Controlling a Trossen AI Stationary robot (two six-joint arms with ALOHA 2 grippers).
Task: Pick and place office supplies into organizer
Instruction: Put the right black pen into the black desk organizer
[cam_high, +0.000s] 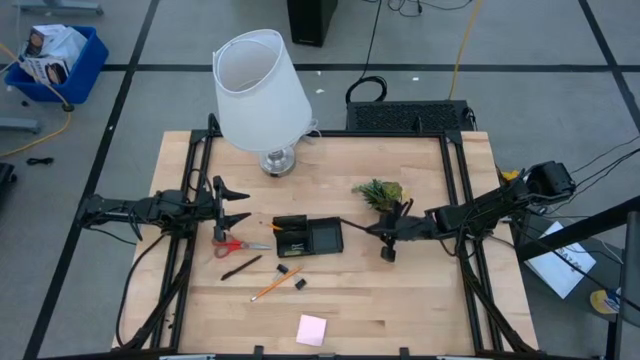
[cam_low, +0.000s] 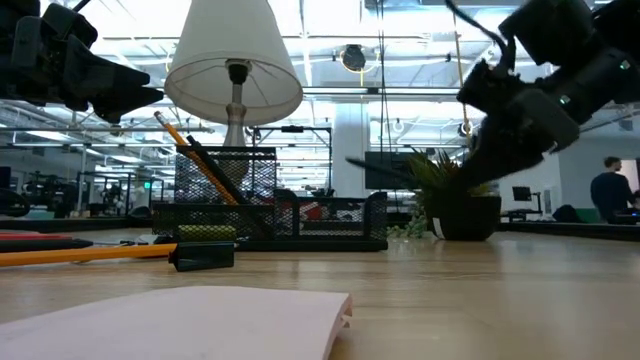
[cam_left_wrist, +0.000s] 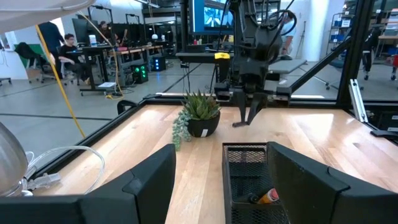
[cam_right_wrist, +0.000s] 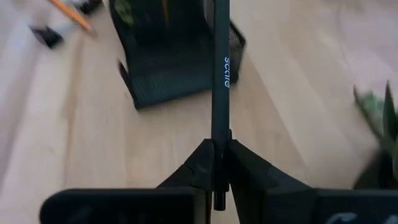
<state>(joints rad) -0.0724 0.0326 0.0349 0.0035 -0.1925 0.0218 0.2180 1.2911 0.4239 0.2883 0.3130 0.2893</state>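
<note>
One thin black pen (cam_right_wrist: 219, 81) is clamped in the right end effector (cam_right_wrist: 217, 163); line it over the black mesh organizer (cam_high: 322, 236) before releasing.

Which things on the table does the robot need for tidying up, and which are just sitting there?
For the job:
organizer
black pen pinched in the right gripper
scissors
pencil
second black pen
pink sticky-note pad
two tiny black bits

Just lying about:
white lamp
small green plant
</note>
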